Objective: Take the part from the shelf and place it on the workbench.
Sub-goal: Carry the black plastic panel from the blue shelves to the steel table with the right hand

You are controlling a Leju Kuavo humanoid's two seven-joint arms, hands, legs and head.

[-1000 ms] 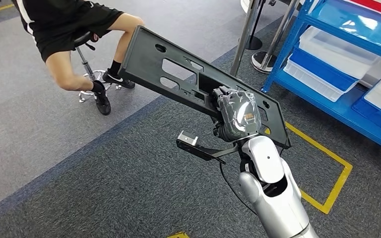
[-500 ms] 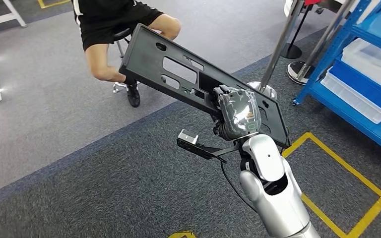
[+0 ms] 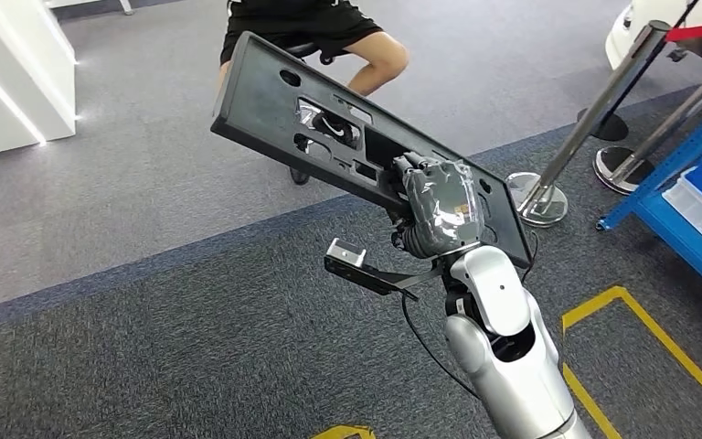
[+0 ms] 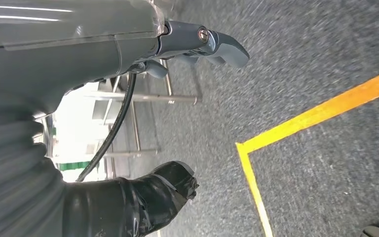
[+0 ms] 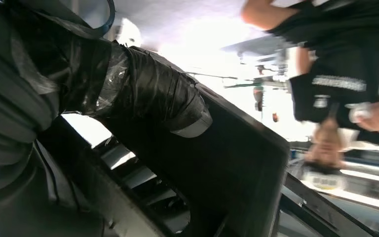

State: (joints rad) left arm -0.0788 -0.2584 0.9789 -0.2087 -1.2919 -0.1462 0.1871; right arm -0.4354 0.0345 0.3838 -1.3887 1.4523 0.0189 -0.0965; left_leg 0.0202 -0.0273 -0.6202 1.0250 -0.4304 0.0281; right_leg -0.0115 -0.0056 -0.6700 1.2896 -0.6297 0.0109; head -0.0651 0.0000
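Note:
The part is a long flat black plastic panel (image 3: 329, 128) with several cut-outs. It is held up in the air, tilted, its far end toward the seated person. My right hand (image 3: 434, 208) grips it near its middle, fingers wrapped through a cut-out. In the right wrist view the taped thumb (image 5: 153, 94) presses on the dark panel (image 5: 237, 168). My left hand (image 4: 177, 44) hangs over the carpet holding nothing, its grey fingers (image 4: 222, 44) a little apart from the black taped thumb (image 4: 148, 197).
A person (image 3: 320, 27) sits on a stool beyond the panel. A blue shelf rack (image 3: 695, 210) with a white bin stands at the right. Two chrome stanchions (image 3: 585, 128) stand beside it. A white cabinet (image 3: 9, 73) is at the far left. Yellow floor tape (image 3: 640, 329) marks the carpet.
The whole scene has slid to the right, so the camera has turned left. The shelf rack has moved toward the right edge; a white cabinet has come in. The panel stays in my right hand.

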